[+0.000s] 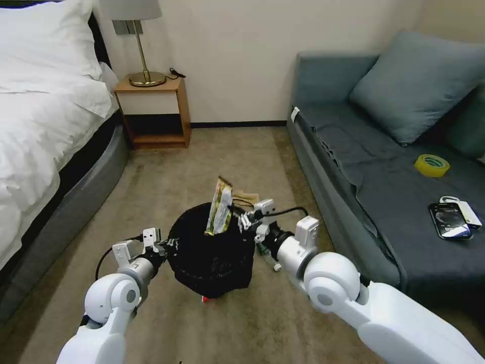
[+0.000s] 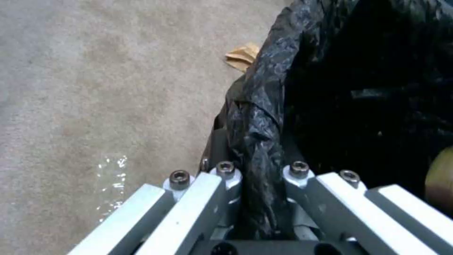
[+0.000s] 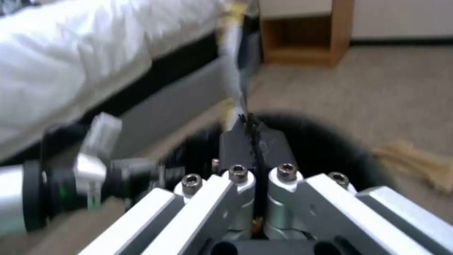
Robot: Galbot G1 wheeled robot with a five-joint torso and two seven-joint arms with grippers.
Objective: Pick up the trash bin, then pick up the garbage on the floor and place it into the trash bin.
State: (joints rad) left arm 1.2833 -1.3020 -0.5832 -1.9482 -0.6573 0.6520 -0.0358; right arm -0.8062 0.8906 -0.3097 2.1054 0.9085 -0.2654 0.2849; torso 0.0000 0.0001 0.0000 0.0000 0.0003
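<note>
The trash bin [image 1: 212, 258], lined with a crinkly black bag, hangs just above the carpet with a bit of red at its base. My left gripper [image 1: 164, 246] is shut on its rim [image 2: 257, 141] from the left. My right gripper [image 1: 242, 220] is shut on a yellow-and-dark snack wrapper [image 1: 220, 207], which stands upright over the bin's mouth [image 3: 321, 141]; the right wrist view shows this wrapper [image 3: 236, 71] blurred. Crumpled tan paper [image 1: 246, 198] lies on the floor just behind the bin, also seen as tan paper [image 2: 243, 56]. A small green bottle [image 1: 261, 250] peeks out under my right wrist.
A bed [image 1: 45, 131] runs along the left and a wooden nightstand [image 1: 154, 114] with a lamp stands at the back wall. The grey sofa [image 1: 384, 182] on the right carries a yellow tape roll [image 1: 432, 165], a black phone [image 1: 448, 220] and a white charger [image 1: 467, 211]. Open carpet lies ahead.
</note>
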